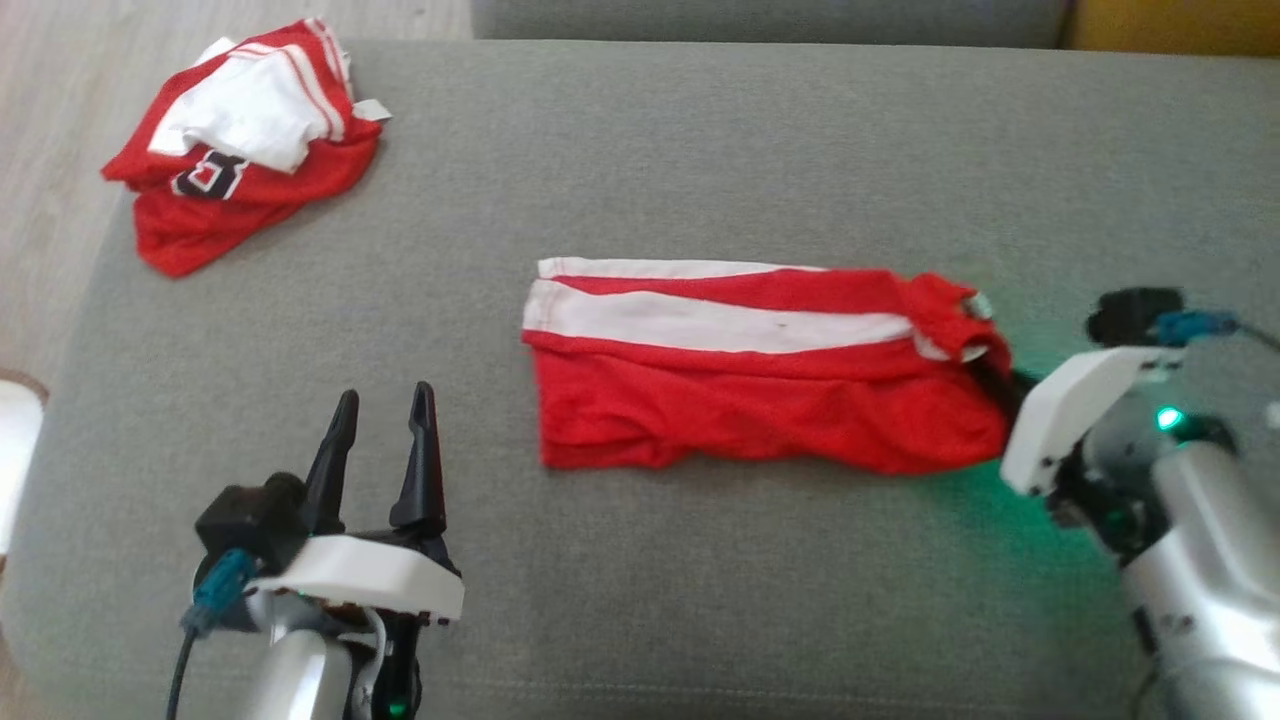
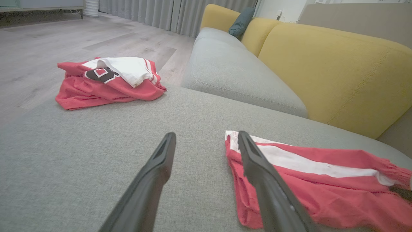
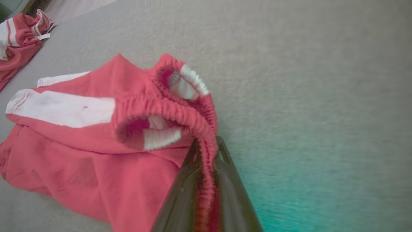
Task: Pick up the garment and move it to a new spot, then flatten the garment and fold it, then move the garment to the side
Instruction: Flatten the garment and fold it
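**Folding the shorts again without undoing the fold**

The shorts (image 1: 760,370) lie folded lengthwise in the middle of the grey sofa cushion (image 1: 700,600). My right fingers (image 3: 206,148) are clamped on the elastic waistband (image 3: 180,112) at their right end. My left fingers (image 1: 385,400) stand apart over bare cushion, near the hem end but not touching it.

This looks to me like a further fold. One pinch at one end will likely let the layers slide, so I should lift low and travel slowly. Better, I could bring my left fingers onto the hem and hold that end still. I should set the waistband end down over the hem end.
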You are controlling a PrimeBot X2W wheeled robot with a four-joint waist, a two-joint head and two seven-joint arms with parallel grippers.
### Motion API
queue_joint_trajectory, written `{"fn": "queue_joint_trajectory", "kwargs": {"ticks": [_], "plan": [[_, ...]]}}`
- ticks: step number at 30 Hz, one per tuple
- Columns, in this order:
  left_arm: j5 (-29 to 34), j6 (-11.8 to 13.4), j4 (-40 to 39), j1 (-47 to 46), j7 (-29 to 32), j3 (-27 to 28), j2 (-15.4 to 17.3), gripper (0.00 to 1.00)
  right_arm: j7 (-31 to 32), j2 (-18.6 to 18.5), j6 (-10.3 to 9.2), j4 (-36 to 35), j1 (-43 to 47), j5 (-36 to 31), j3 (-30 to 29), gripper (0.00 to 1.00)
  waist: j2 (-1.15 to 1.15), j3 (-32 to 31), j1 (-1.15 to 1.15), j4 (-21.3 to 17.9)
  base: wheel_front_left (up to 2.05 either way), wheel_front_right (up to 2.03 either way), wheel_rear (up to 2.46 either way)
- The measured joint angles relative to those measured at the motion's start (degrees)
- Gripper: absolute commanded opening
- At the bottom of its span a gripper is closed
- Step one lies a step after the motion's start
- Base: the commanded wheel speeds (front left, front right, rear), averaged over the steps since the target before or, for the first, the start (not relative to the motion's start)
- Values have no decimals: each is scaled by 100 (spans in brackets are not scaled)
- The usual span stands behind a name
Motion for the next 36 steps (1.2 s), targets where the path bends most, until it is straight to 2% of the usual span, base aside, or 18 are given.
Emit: {"fn": "queue_joint_trajectory", "kwargs": {"ticks": [7, 11, 15, 25, 30, 36], "plan": [[1, -1, 0, 0, 0, -2, -13, 100, 292, -876, 0, -408, -90, 126, 15, 0, 0, -28, 0, -268, 0, 0, 0], [1, -10, 1, 0, 0, -1, -20, 100, 427, -982, 0, -659, -71, 134, -20, 0, 0, -17, 0, -433, 0, 0, 0], [46, -20, 5, -2, 0, 2, -23, 100, 424, -856, 0, -839, -15, 267, 48, 0, 0, -1, 0, -508, 0, 0, 0], [47, -57, 42, -117, 0, 2, -32, 100, 265, -160, 0, -1327, -37, 714, 639, 0, 0, -1, 0, -369, 0, 0, 0], [45, -58, 42, -129, 0, -3, -40, 100, 51, 221, 0, -1183, -235, 731, 772, 0, 0, 18, 0, -175, 0, 0, 0], [44, -57, 40, -131, 0, -15, -42, 100, -244, 643, 0, -686, -499, 732, 803, 0, 0, 73, 0, 106, 0, 0, 0]]}}
